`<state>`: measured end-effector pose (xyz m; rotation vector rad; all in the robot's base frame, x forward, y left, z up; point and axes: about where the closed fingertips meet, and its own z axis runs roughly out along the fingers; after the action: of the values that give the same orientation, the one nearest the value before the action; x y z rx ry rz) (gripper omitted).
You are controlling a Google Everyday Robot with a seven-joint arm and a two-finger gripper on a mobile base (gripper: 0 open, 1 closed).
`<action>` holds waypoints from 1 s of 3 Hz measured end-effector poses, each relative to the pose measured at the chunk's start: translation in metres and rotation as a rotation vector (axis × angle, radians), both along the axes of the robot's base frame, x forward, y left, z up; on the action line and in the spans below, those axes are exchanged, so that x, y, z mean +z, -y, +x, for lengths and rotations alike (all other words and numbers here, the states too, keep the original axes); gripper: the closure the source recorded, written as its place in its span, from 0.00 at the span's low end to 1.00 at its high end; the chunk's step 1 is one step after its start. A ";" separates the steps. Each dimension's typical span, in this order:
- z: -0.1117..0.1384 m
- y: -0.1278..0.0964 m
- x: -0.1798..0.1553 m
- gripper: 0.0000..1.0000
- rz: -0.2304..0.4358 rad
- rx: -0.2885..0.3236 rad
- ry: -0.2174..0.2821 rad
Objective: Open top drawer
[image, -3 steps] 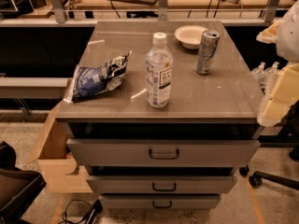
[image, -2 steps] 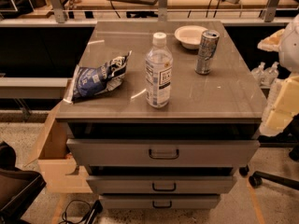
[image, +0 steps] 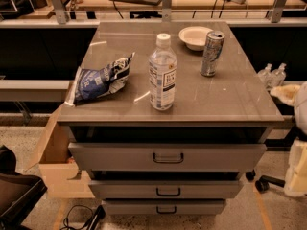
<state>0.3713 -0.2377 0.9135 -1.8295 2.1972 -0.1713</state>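
Currently the gripper (image: 295, 170) hangs off the right edge of the table (image: 240, 104), below its front-right corner; it is fully open. The top drawer (image: 110, 158) sits under the front edge. Jerking it could topple the water bottle (image: 162, 73) near that edge. Floor ahead looks open; a cardboard box (image: 55, 169) crowds the left edge.

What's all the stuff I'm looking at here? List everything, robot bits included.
cabinet: one, grey, centre
top drawer: one, grey with a dark handle, just under the cabinet top
lower drawers: two, grey, beneath it
water bottle: one, clear with a white cap, upright mid-top
can: one, silver, upright, back right
bowl: one, white, back, left of the can
snack bag: one, blue, lying on the left
small bottles: two, clear, right of the cabinet
cardboard box: one, brown, floor left
robot arm: pale parts, right edge
gripper: one, right edge
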 end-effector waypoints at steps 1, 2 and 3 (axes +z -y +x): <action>-0.019 0.002 -0.048 0.00 -0.069 0.022 -0.041; -0.029 -0.006 -0.090 0.00 -0.119 0.039 -0.082; -0.040 -0.020 -0.130 0.00 -0.149 0.047 -0.126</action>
<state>0.3315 -0.2180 0.7840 -2.0216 2.2776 -0.2213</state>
